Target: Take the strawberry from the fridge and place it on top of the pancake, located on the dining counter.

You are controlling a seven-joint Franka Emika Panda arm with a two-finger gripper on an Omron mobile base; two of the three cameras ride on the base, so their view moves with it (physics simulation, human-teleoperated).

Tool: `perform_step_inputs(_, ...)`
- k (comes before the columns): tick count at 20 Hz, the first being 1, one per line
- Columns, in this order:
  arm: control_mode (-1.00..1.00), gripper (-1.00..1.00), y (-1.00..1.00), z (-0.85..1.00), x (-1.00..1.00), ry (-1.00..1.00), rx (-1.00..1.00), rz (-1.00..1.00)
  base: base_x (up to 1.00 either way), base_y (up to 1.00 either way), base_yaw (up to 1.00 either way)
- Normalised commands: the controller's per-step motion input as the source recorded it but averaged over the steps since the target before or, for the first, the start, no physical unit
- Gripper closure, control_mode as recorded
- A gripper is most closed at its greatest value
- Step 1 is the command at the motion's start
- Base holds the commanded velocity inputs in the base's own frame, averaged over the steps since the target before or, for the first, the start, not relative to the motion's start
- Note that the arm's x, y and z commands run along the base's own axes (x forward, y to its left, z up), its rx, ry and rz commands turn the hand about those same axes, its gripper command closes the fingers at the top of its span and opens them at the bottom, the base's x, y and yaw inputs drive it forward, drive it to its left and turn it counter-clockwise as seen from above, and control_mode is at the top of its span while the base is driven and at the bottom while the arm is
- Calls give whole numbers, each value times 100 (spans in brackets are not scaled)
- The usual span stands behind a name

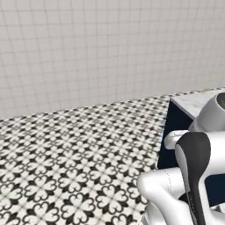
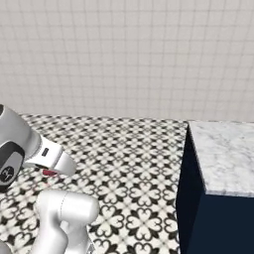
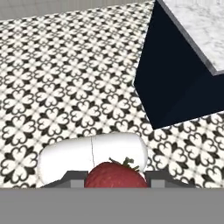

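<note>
The red strawberry (image 3: 114,176) sits at the bottom of the hand view, pinched between the two dark finger tips of my gripper (image 3: 114,183), which is shut on it. In the right base view a sliver of the strawberry (image 2: 50,172) peeks out under the hand at the left. An end of the dining counter (image 2: 223,154), white-grey marble on a navy base, stands to the right. Its corner (image 3: 192,30) shows at the upper right of the hand view, and its marble edge (image 1: 193,103) at the right of the left base view. The pancake and the fridge are out of view.
A black-and-white patterned tile floor (image 1: 74,149) spreads ahead and to the left of the counter. A pale tiled wall (image 2: 124,54) closes the far side. The counter's navy side (image 2: 198,198) drops straight to the floor.
</note>
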Motion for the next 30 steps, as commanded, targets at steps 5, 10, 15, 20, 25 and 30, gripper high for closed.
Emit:
perform_step_inputs(5, 100, 100, 0, 0, 0, 0, 0, 0, 100, 84, -39)
perform_step_inputs(10, 100, 100, 0, 0, 0, 0, 0, 0, 100, 70, -57)
perform_step_inputs(15, 100, 100, 0, 0, 0, 0, 0, 0, 100, 59, -64)
perform_step_inputs(20, 100, 100, 0, 0, 0, 0, 0, 0, 97, 66, -62)
perform_step_inputs(25, 100, 100, 0, 0, 0, 0, 0, 0, 99, 87, -60)
perform_step_inputs(30, 100, 100, 0, 0, 0, 0, 0, 0, 100, 84, -60)
